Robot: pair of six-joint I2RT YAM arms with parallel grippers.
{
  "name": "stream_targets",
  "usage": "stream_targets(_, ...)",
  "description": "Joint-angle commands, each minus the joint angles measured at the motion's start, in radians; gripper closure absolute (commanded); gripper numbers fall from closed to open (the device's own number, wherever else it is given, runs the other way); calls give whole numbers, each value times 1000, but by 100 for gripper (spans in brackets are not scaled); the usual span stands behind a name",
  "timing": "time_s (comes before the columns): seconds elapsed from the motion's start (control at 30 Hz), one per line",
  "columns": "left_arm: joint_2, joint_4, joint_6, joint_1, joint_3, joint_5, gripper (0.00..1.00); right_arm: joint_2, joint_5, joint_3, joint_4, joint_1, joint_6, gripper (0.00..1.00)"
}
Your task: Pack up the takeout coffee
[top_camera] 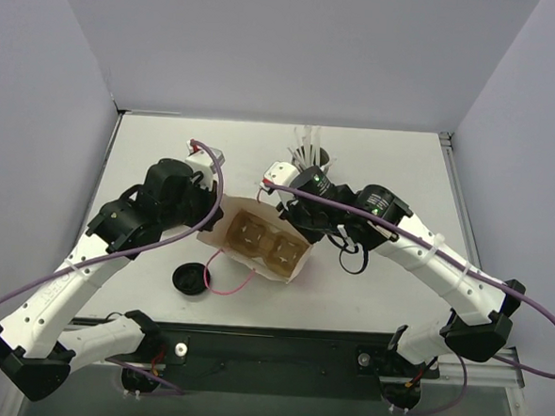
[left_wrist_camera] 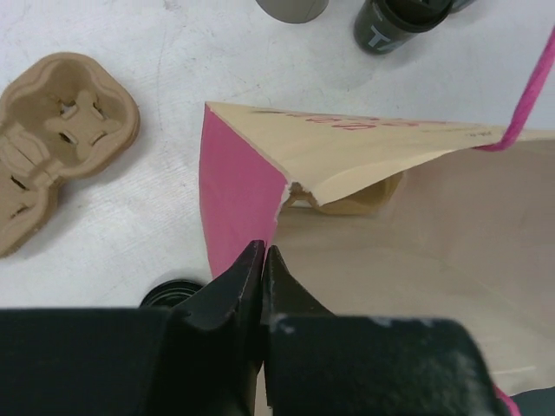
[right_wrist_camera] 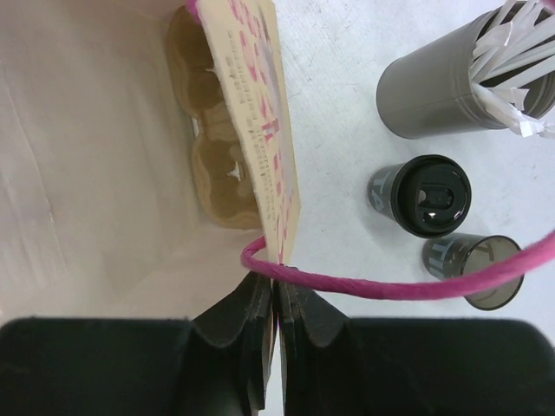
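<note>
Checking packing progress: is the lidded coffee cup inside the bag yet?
Out: the lidded cup stands upright on the table beside the bag.

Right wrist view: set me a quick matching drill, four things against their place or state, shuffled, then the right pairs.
Things:
1. cup carrier
2. grey straw holder
3. lidded dark cup
4. right gripper

Places or states:
A. shut on the rim of the paper bag
B. standing on the table between the grey straw holder and the lidless dark cup
C. lying inside the paper bag
D. holding white straws

Pairs: 1-C, 2-D, 3-B, 4-A.
</note>
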Motion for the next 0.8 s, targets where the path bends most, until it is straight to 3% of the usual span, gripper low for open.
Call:
stream_targets(0.0,10,91,9,-5,-5,46,100,-32,37,21,18,14,22,82)
stream_targets(0.03,10,100,8,-5,-8,46,100,-33,38,32,19,12,26,74)
stream_targets(0.07,4,116,3,-5,-28,45,100,-41,25,43,32,15,26,54)
stream_targets(0.17,-30,195,-14,-5,-86,43,100,-100,-41,49,126,26,43,33)
stream_targets(0.33,-96,285,-31,-5,-178,26,100,-262,-51,-84,420,25,109,30)
stream_targets(0.47,-169,323,-17,-6,-255,-1,100,-343,84,-106,504,19,149,32)
stream_targets(0.5,-189,359,-11,-7,-291,-4,100,-348,176,-105,509,16,154,32)
stream_targets(0.67,-283,406,6,-7,-313,15,100,-391,374,-211,512,-150,269,32)
stream_targets(0.77,-306,389,11,-7,-328,78,100,-400,306,-296,506,-286,325,34)
